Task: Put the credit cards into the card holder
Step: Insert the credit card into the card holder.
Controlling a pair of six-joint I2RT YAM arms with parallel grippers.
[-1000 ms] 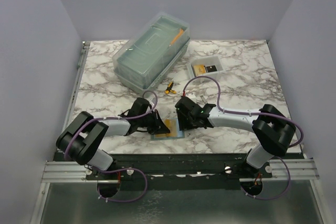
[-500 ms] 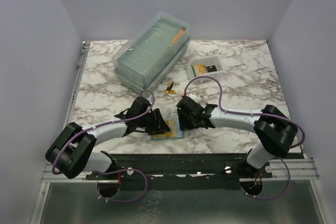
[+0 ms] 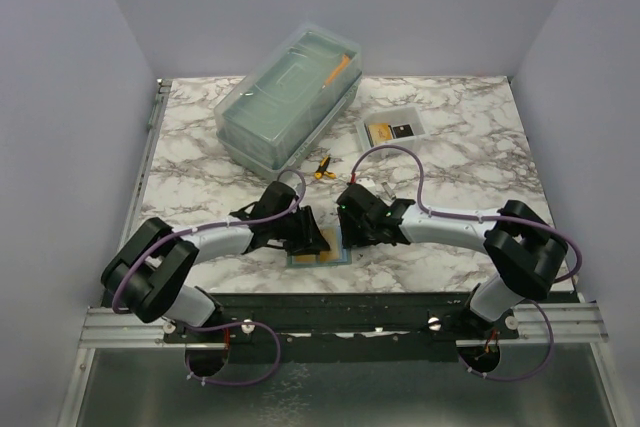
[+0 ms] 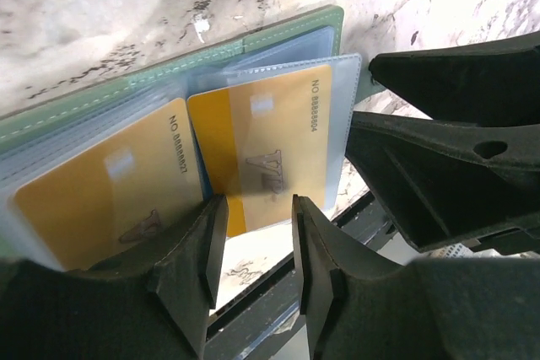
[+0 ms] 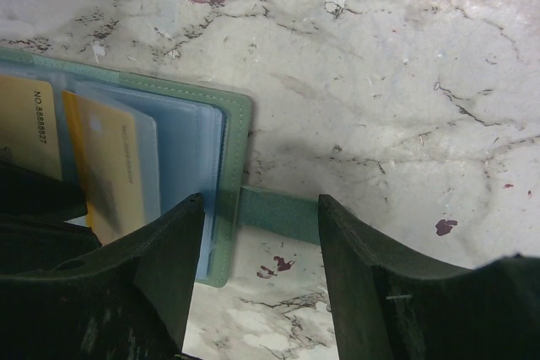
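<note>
The left gripper [image 4: 253, 238] has its jaws a little apart and clamps nothing. Its tips are at the lower edge of a gold-yellow credit card [image 4: 270, 149] that sits in a clear pocket. A second gold-yellow card [image 4: 101, 200] lies in the pocket beside it. The right gripper [image 5: 257, 206] is spread wide over the green strap [image 5: 285, 217] of the grey-green bifold card holder [image 5: 234, 132]. The holder lies unfolded on the marble table [image 3: 470, 162], near the table's front edge.
</note>
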